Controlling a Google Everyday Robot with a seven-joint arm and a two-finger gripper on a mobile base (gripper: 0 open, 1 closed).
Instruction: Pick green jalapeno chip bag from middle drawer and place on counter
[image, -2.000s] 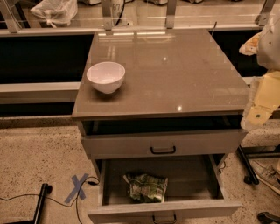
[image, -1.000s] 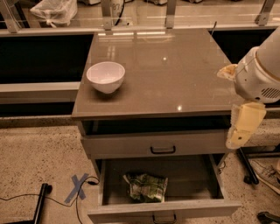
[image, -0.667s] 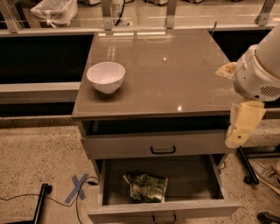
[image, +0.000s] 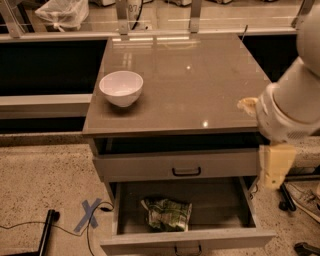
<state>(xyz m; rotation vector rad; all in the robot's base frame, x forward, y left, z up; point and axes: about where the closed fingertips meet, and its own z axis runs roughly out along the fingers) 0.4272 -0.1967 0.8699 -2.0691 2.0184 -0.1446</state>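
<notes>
At cabinet's right front corner, cream pincer (image: 276, 166) hangs from bulky white arm (image: 292, 107), outside cabinet edge, level with closed upper grey drawer front (image: 150, 167). Pincer state: open. Crinkled light-green foil chip bag (image: 166, 214) lies in pulled-out shallow grey middle drawer (image: 150, 242), left of centre; bare drawer floor to bag's right. Glossy grey-brown slab surface (image: 200, 85) carries white round bowl (image: 121, 87) near front-left edge; wide bare stretch right of bowl.

Dim warm light, lamp glare spots on the counter (image: 200, 85) up-left of the gripper (image: 275, 176) hanging beside the cabinet's right edge, middle drawer (image: 150, 241) shadowed inside
</notes>
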